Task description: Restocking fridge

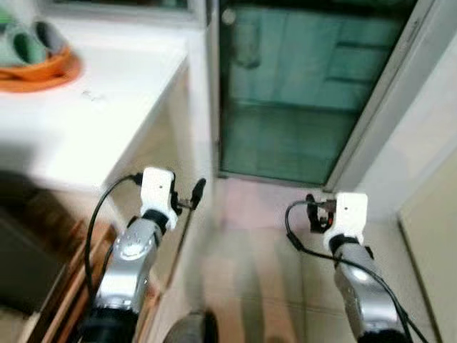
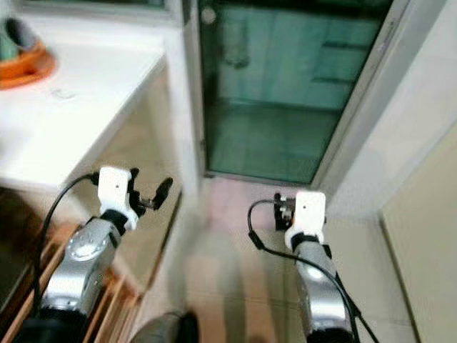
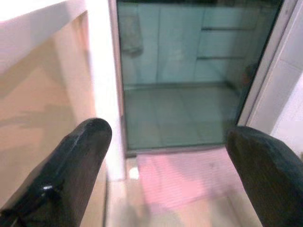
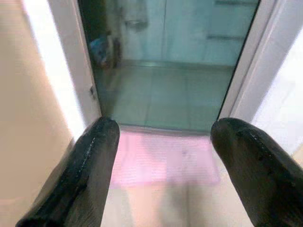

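My left gripper (image 1: pixel 194 194) is held out in front of me at the corner of a white counter (image 1: pixel 86 121). It is open, with nothing between its fingers (image 3: pixel 71 175). My right gripper (image 1: pixel 314 213) hovers over the tiled floor to the right, also open and empty, its fingers (image 4: pixel 90 165) pointing towards a glass door (image 1: pixel 300 93). An orange bowl (image 1: pixel 36 71) holding green cups (image 1: pixel 25 43) sits on the counter at the far left.
The glass door in its white frame stands straight ahead, with a pink mat (image 3: pixel 184 175) on the floor before it. A pale wall (image 1: pixel 428 236) closes the right side. Wooden slats (image 1: pixel 64 286) lie low under the counter on the left.
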Motion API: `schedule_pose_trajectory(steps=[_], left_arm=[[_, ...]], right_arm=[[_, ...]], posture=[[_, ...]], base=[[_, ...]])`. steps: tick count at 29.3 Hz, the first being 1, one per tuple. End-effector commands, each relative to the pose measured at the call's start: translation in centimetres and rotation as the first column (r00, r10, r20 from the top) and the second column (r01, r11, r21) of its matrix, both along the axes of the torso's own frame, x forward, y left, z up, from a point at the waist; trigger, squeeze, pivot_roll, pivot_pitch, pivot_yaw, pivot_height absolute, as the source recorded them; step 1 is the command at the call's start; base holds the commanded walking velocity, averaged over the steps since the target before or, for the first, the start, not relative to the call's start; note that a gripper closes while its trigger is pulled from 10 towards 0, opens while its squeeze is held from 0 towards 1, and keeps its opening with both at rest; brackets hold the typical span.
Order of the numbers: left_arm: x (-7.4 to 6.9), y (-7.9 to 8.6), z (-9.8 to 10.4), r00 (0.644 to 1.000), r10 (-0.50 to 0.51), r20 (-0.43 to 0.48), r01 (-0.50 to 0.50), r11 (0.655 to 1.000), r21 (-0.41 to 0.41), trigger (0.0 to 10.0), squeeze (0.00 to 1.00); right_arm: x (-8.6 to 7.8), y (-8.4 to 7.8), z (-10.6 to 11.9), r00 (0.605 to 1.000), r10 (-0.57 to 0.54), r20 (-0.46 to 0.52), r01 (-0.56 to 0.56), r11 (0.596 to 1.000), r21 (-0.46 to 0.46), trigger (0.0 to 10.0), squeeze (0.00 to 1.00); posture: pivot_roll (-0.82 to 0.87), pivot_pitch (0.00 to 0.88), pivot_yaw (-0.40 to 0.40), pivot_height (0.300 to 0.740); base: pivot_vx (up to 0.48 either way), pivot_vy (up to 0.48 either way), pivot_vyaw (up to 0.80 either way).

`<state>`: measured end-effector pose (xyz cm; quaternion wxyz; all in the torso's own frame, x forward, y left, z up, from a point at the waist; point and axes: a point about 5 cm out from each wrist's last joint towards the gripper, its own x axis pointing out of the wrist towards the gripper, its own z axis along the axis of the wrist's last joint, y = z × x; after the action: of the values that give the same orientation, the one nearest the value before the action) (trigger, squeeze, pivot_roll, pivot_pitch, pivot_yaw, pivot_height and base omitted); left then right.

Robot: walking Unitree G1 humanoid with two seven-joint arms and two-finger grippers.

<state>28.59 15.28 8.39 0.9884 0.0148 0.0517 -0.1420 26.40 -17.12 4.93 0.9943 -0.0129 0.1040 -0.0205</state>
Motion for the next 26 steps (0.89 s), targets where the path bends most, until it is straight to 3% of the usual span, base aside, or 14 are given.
schedule_pose_trajectory(steps=[1,26], left_arm=[[0.40,-0.16,0.62,1.000,-0.005,0.026,0.004,1.000,0.013,10.0,0.00],[0.33,-0.41,0.48,0.999,-0.013,0.036,0.013,1.000,0.009,10.0,0.00]], right_arm=[[0.02,-0.42,0.23,1.000,-0.010,0.016,0.011,1.000,-0.008,10.0,0.00],[-0.22,-0.74,-0.41,1.000,-0.008,-0.006,0.008,1.000,-0.018,10.0,0.00]], posture=[[-0.02,0.000,-0.005,0.740],[-0.03,0.000,-0.008,0.740]], base=[[-0.409,0.000,0.00],[-0.412,0.000,0.00]])
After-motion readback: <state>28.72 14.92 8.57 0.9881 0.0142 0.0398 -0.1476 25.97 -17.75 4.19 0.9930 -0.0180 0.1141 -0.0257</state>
